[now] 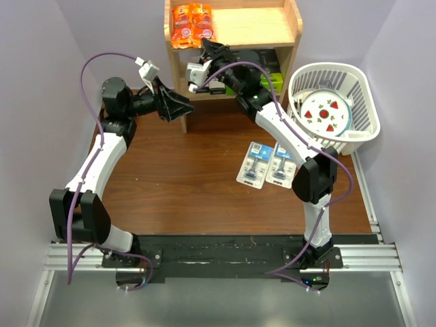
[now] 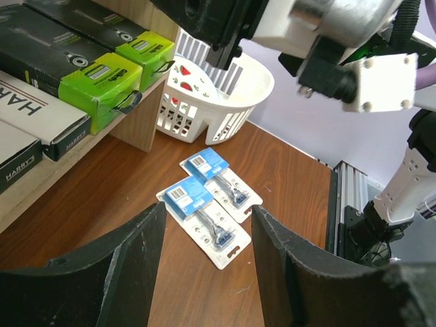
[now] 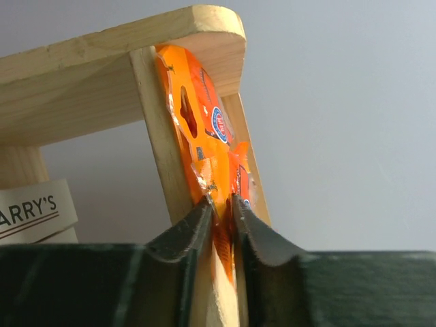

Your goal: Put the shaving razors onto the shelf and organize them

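Note:
The wooden shelf (image 1: pixel 259 27) stands at the back. Two orange snack packets (image 1: pixel 192 26) lie on its top board. My right gripper (image 1: pixel 206 49) is at their near edge, and in the right wrist view it (image 3: pixel 221 204) is shut on an orange packet (image 3: pixel 204 122) at the shelf rim (image 3: pixel 102 75). Two black razor boxes with lime-green ends (image 2: pixel 102 82) and HARRY'S boxes (image 2: pixel 41 116) lie on the lower board. Two blister-card razors (image 1: pixel 255 163) (image 1: pixel 281 165) lie flat on the table. My left gripper (image 1: pixel 178 107) is open and empty beside the shelf's left front, above the table and facing the cards (image 2: pixel 204 214).
A white slatted basket (image 1: pixel 351 88) with a strawberry-patterned plate (image 1: pixel 327 112) inside stands right of the shelf. The right arm (image 2: pixel 320 34) stretches across in front of the lower board. Purple walls close in on both sides.

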You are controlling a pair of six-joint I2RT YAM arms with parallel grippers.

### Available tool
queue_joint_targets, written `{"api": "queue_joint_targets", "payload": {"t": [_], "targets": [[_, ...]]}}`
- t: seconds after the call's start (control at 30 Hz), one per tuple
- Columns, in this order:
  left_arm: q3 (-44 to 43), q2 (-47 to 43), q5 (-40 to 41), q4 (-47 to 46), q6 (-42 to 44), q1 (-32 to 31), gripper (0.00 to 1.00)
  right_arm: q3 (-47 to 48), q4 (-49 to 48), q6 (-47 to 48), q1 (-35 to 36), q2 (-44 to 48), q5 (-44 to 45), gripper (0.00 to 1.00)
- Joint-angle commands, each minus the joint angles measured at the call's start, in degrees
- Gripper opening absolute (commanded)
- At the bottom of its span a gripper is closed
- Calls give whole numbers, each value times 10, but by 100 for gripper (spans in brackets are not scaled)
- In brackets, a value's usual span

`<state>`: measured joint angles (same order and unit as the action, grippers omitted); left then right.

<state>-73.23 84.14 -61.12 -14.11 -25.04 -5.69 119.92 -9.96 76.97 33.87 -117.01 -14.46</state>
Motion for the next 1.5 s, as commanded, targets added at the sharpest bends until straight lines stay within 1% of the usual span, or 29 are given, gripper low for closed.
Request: {"api": "queue_joint_targets", "payload": {"t": [0.0, 0.1, 0.13, 0.17, 0.23, 0.27, 0.33, 0.37, 0.43, 0.47, 0.5, 0.57, 0.6, 0.63, 0.67, 0.7, 0.73, 0.77, 0.8, 0.83, 0.87, 0.9, 0.93, 0.97, 1.03, 1.2, 1.27, 1.33, 1.47], "targets": [[-6, 4, -1, -28, -14, 5, 58, -12, -32, -8, 3, 21, 7, 37], [-5, 2, -1, -30, -15, 5, 58, -78, -66, -4, 3, 67, 6, 52], [-4, 1, -2, -30, -14, 5, 58, -100, -77, -3, 3, 99, 7, 59], [-2, 0, -2, -30, -14, 5, 58, -149, -87, 0, 3, 116, 9, 62], [0, -6, 7, -28, -9, 5, 58, -201, -110, 1, 3, 157, 9, 68], [7, -11, 11, -26, -7, 5, 58, -252, -117, -4, 3, 198, 9, 69], [21, -20, 14, -29, -2, 4, 58, -306, -129, -28, 4, 246, 11, 72], [45, -31, 18, -31, -3, 2, 59, -360, -133, -42, 4, 293, 17, 77], [80, -49, 38, -53, -11, -10, 59, -413, -127, -99, 4, 338, 27, 79], [124, -69, 47, -62, -12, -18, 59, -461, -116, -121, 4, 381, 48, 79], [145, -79, 66, -78, -13, -42, 59, -485, -91, -178, 3, 398, 61, 79], [201, -99, 85, -83, -11, -75, 59, -548, -62, -236, 4, 428, 118, 79], [218, -104, 107, -82, -12, -111, 59, -563, -21, -305, 3, 445, 136, 78], [236, -107, 119, -87, -18, -127, 59, -573, 4, -348, 3, 449, 144, 77], [271, -107, 131, -95, -28, -155, 59, -592, 26, -426, 1, 450, 164, 77], [286, -106, 166, -108, -32, -166, 59, -601, 53, -463, -3, 444, 204, 77], [299, -99, 187, -110, -35, -175, 58, -608, 65, -501, -6, 438, 220, 77], [318, -91, 203, -115, -52, -183, 58, -615, 80, -569, -13, 428, 231, 76], [327, -81, 232, -130, -63, -184, 58, -616, 98, -602, -20, 419, 234, 76], [334, -59, 240, -141, -71, -185, 58, -616, 119, -632, -34, 392, 240, 75], [344, -48, 247, -150, -77, -187, 58, -608, 135, -690, -41, 377, 245, 74], [346, -38, 265, -159, -75, -188, 58, -600, 171, -715, -50, 363, 240, 68], [349, -24, 275, -159, -70, -188, 58, -593, 186, -737, -55, 340, 238, 66], [353, -20, 284, -159, -61, -188, 58, -595, 187, -765, -57, 337, 236, 66], [355, -15, 297, -153, -50, -187, 58, -600, 187, -809, -57, 330, 241, 68], [371, -35, 324, -120, -37, -185, 58, -586, 265, -958, -58, 297, 258, 72], [382, -47, 326, -104, -37, -181, 59, -587, 270, -1004, -60, 279, 254, 72], [390, -59, 326, -93, -33, -179, 59, -586, 272, -1023, -60, 263, 250, 71], [404, -75, 328, -81, -29, -164, 59, -558, 293, -1064, -63, 204, 280, 67]]}}
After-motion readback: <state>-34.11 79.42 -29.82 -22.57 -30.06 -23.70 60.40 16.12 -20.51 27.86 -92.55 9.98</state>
